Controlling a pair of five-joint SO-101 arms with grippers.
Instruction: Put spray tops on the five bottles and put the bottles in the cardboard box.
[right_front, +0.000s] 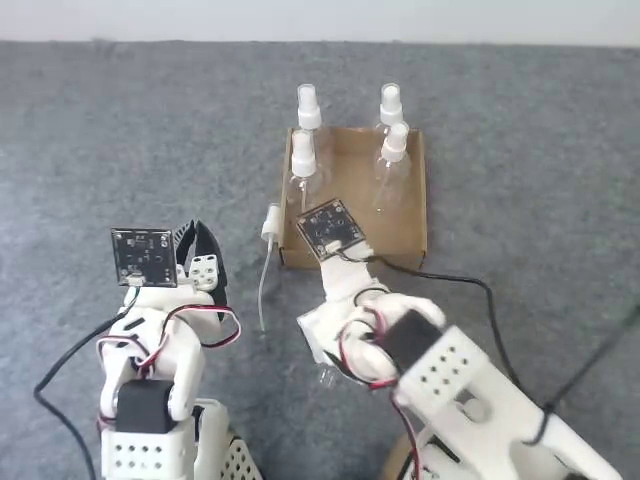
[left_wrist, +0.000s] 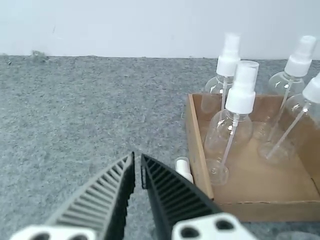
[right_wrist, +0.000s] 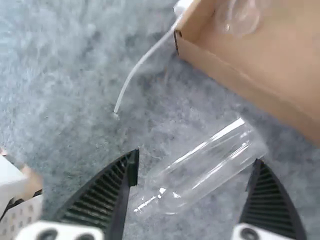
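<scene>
High view: the uncapped bottle (right_front: 325, 377) is lying on its side on the grey surface (right_front: 120, 130), toward the near edge around the middle, mostly tucked under the right arm (right_front: 400, 345). The loose spray top (right_front: 268, 225) is lying just beside the near-left corner of the cardboard box (right_front: 410, 235), its dip tube (right_front: 262, 290) trailing toward the near edge. Four capped bottles (right_front: 303, 165) are standing at the box, two clearly inside and two at its far wall, where I cannot tell if they are in or behind. The left gripper (right_front: 203, 248) is sitting left of the spray top, apart from it. Left wrist view: its jaws are nearly meeting and holding nothing, with the white spray head peeking out just past them against the box wall. Right wrist view: the right gripper (right_wrist: 195, 160) is gaping wide, one jaw on each side of the lying bottle, not clamping it. The bottle is looking light, thin-walled, smooth and round, so probably rolling or slipping easily; gripping across the mid-body with a gentle squeeze seems best. The spray top is looking light with a thin bendy tube; taking it by the head seems safer. The box wall is crowding that head, and the tall capped bottles are looking easy to knock over.
</scene>
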